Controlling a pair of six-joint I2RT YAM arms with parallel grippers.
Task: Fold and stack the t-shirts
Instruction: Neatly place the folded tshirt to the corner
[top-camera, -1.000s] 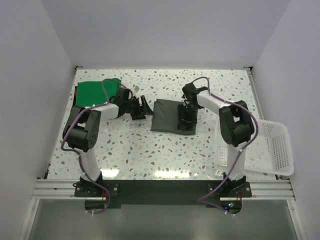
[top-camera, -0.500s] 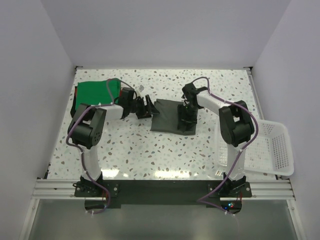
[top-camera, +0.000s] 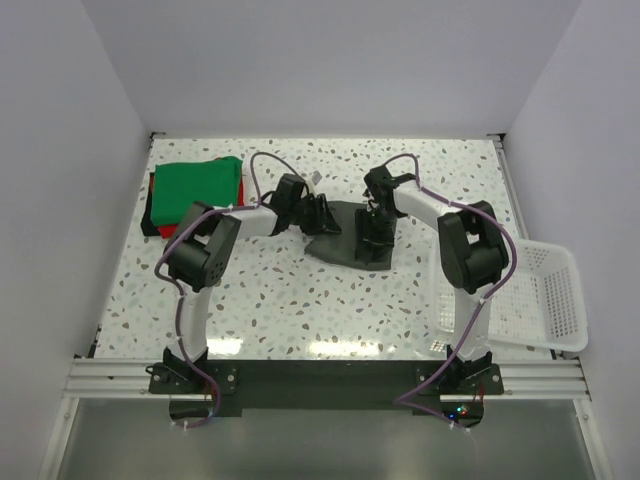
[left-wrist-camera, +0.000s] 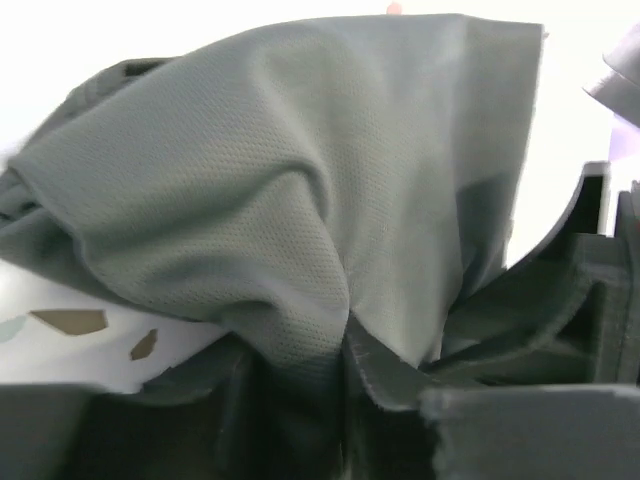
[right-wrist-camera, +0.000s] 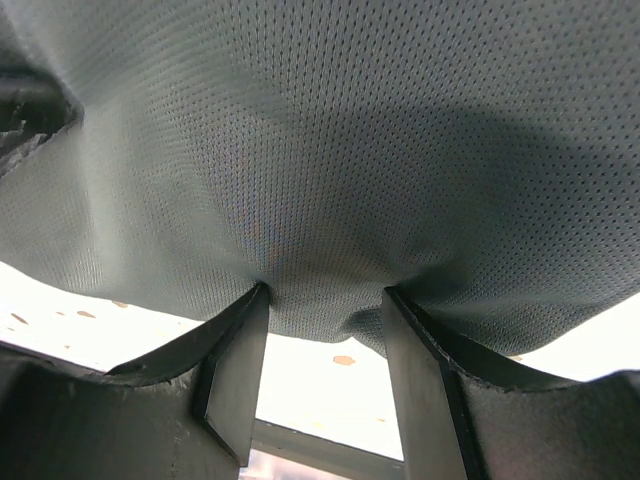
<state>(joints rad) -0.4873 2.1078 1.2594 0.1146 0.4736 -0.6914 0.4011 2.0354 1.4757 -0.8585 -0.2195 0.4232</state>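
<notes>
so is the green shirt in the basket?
No, the green shirt lies folded at the table's far left corner, while the white basket sits at the right edge.

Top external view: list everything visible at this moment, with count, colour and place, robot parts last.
charcoal t-shirt: 1, dark grey, table centre, bunched between both grippers.
green t-shirt: 1, bright green, folded, far left corner, top of stack.
red t-shirt: 1, red, only an edge showing under the green one.
mesh basket: 1, white, overhanging the table's right edge.
table: 1, white speckled.
left gripper: 1, black, at the charcoal shirt's left edge.
right gripper: 1, black, on its right part.
</notes>
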